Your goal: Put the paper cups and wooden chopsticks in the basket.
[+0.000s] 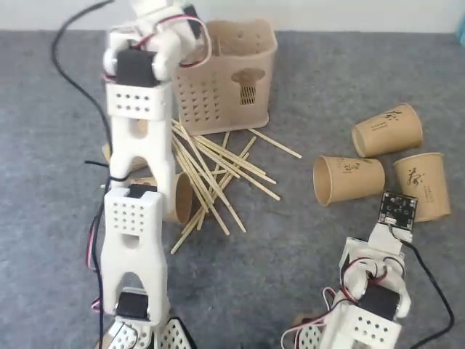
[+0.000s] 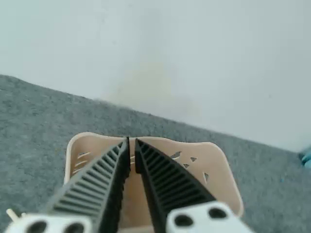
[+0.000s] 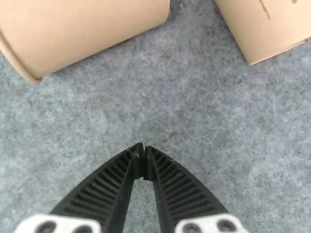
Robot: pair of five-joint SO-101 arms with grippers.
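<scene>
Three paper cups (image 1: 348,179) lie tipped over at the right of the high view, and a fourth cup (image 1: 182,198) is half hidden behind the left arm (image 1: 134,218). Chopsticks (image 1: 211,171) are scattered mid-frame, just below the basket (image 1: 232,73) at top centre. Left gripper (image 2: 132,141) hangs over the basket, jaws pressed together on a thin chopstick. Right gripper (image 3: 144,148) is pinched closed too, over the carpet (image 3: 146,97) near two cups.

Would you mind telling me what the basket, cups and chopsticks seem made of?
Basket: probably moulded plastic, matte beige, given its regular perforations. Paper cups: matte tan paper, with rolled rims and printed marks. Chopsticks: pale, bare wood or bamboo, judging by colour.
</scene>
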